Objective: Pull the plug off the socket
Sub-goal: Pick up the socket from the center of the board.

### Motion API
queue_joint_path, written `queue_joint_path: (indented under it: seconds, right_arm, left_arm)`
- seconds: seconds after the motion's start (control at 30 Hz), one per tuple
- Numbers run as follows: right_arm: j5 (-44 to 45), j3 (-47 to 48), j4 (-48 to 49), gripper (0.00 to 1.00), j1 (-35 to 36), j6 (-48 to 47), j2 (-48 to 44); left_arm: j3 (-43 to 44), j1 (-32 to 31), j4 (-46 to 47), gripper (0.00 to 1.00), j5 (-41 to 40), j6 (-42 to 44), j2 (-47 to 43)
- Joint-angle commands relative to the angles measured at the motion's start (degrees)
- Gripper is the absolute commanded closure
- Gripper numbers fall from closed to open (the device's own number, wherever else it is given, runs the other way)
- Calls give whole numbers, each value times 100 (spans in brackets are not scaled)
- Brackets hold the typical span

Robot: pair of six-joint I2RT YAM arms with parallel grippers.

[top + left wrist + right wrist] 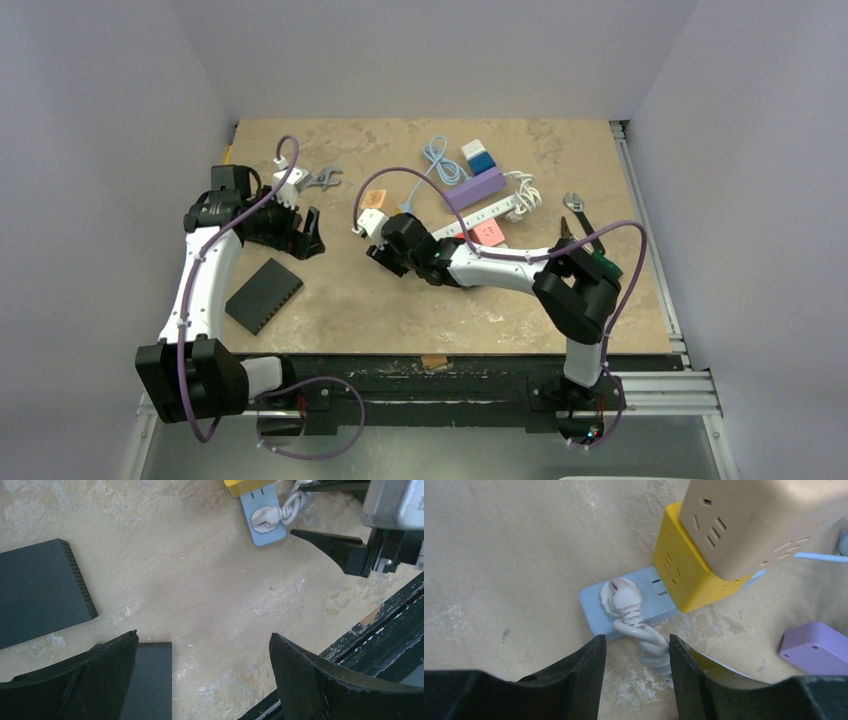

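A white plug (621, 596) sits in a light blue socket strip (594, 602), with its white cord (649, 642) running back toward my right gripper. A yellow cube (684, 575) and a beige cube adapter (749, 525) sit on the same strip. My right gripper (637, 645) is open just short of the plug, the cord lying between its fingers against the right one. In the top view it (378, 252) hides the strip beside the cube adapter (372, 222). My left gripper (302, 238) is open and empty to the left; its view shows the plug (262, 517) far ahead.
A dark grey box (264, 295) lies near the left arm. A purple strip (474, 187), a white power strip (480, 222), a blue cable (437, 160), a blue-and-white block (477, 155) and a wrench (320, 180) lie at the back. The table's front edge (380, 625) is near.
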Motion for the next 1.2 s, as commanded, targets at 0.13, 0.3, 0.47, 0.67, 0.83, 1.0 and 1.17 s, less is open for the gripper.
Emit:
queue_joint_path:
  seconds: [0.13, 0.3, 0.47, 0.67, 0.83, 1.0, 1.17]
  right_arm:
    - [58, 581, 12, 79, -8, 77, 543]
    - [-25, 847, -99, 100, -8, 172, 759]
    - [-283, 867, 37, 100, -8, 456, 604]
    - [-462, 788, 371, 100, -12, 867, 240]
    - [-710, 711, 584, 100, -149, 1314, 56]
    - [-1156, 704, 711, 100, -396, 1711, -76]
    - [-1352, 701, 886, 100, -494, 2007, -120]
  left_arm:
    - [249, 38, 48, 0, 129, 369, -33]
    - [287, -11, 245, 0, 423, 375, -3]
    - [-229, -454, 749, 0, 226, 961, -239]
    - [-1578, -876, 1855, 0, -274, 2727, -681]
    - [-2365, -864, 2842, 0, 34, 3421, -1224]
    - [-3435, -870, 4120, 0, 563, 3935, -1775]
    - [-3723, -875, 4647, 0, 1183, 4015, -1698]
